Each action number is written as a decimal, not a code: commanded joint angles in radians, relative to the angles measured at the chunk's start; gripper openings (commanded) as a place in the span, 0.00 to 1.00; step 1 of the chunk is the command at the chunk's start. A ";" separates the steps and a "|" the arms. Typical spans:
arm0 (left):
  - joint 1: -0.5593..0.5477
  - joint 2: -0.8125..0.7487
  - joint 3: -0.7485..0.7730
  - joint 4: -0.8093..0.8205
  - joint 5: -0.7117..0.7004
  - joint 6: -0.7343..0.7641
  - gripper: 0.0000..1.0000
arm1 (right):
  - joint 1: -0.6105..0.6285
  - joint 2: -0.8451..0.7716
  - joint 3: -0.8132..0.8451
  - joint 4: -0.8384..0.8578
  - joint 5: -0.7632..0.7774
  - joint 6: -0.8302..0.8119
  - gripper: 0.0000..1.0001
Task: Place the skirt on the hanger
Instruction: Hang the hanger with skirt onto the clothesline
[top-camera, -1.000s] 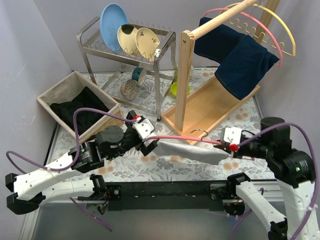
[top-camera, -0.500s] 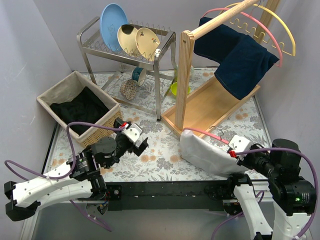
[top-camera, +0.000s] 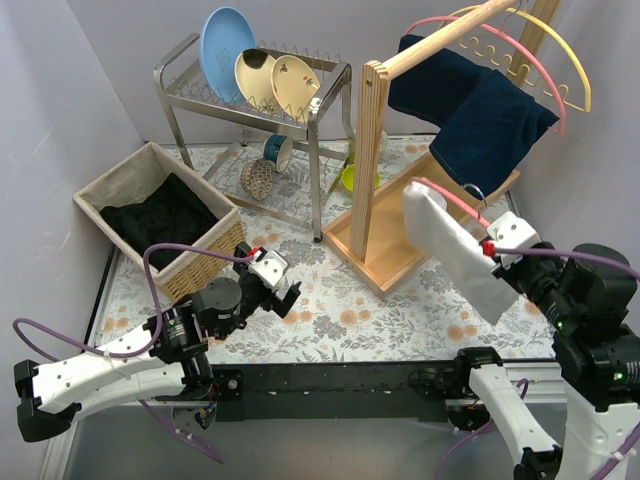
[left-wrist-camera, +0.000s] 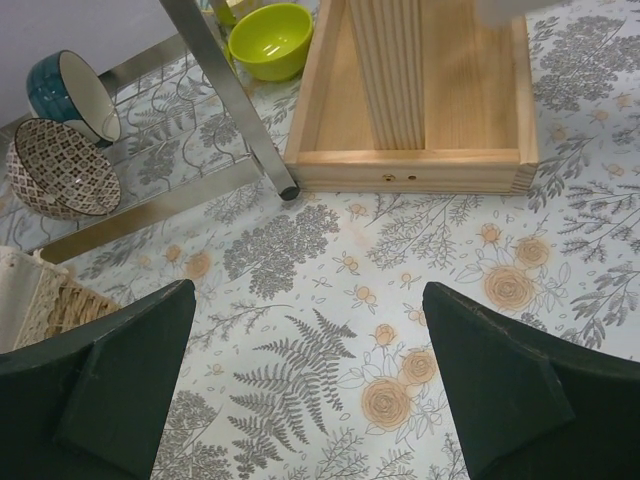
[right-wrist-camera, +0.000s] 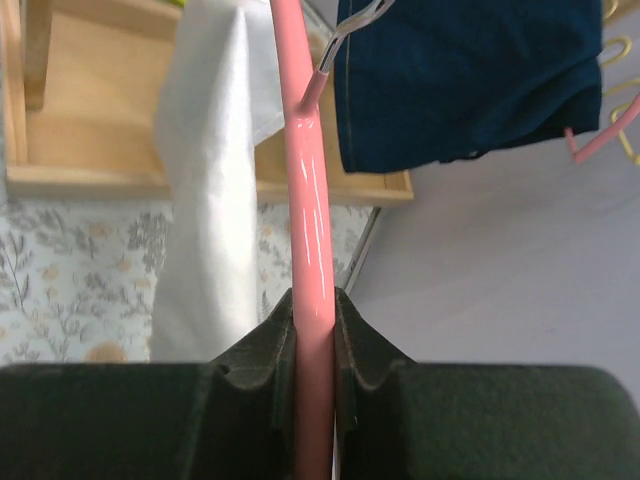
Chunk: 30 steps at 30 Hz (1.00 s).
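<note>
A pale grey skirt hangs on a pink hanger, lifted off the table in front of the wooden rack. My right gripper is shut on the hanger's pink bar, and the skirt drapes down to the left of it. The hanger's metal hook points toward the navy garment. My left gripper hovers well above the floral tablecloth, open, with nothing between its fingers. It stands well apart from the skirt.
The rack's wooden tray base lies ahead of the left gripper, with a green bowl and two patterned bowls by the metal dish rack. A basket of black clothes stands at left. Pink and yellow hangers hang on the rail.
The right arm has raised the hanger with the skirt off the table, up and right toward the rack. The left gripper has drawn back from the hanger's left end.
</note>
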<state>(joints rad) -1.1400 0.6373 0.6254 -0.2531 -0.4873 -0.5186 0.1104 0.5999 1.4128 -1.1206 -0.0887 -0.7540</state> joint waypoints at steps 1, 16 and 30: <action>0.005 -0.025 -0.026 0.043 0.044 -0.049 0.98 | 0.067 0.096 0.089 0.271 0.018 0.134 0.01; 0.005 -0.097 -0.058 0.035 0.127 -0.081 0.98 | 0.051 0.478 0.388 0.584 0.103 0.242 0.01; 0.005 -0.102 -0.058 0.029 0.179 -0.083 0.98 | -0.198 0.883 0.791 0.506 -0.256 0.315 0.01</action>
<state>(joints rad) -1.1400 0.5404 0.5743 -0.2317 -0.3309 -0.5964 -0.0536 1.3739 2.0537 -0.7273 -0.2207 -0.4717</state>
